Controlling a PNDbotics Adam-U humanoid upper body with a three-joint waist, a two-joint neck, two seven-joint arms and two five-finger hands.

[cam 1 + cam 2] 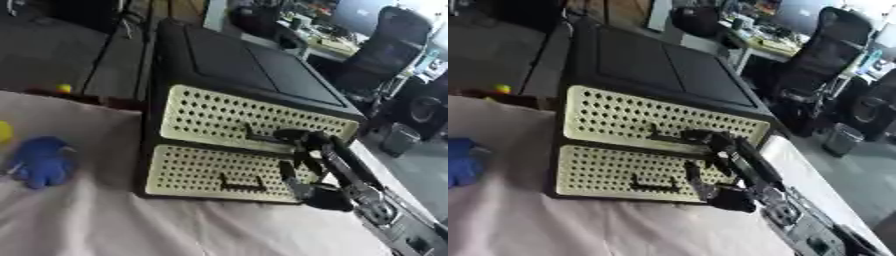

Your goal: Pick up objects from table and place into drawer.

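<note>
1. Two cream perforated drawer fronts point(254, 120) face the camera in a black cabinet, both closed.
2. The right hand point(302, 142), at four o'clock, is open at the upper drawer's dark handle point(262, 137).
3. At nine o'clock lies a blue plush toy point(41, 162): likely light and soft, best grasped around its body.

Your right hand point(302, 150): black fingers, slim and jointed, dark palm | your forearm point(354, 182): black shell with silver metal links | your wrist joint point(378, 212): round silver disc, grey housing behind it
</note>
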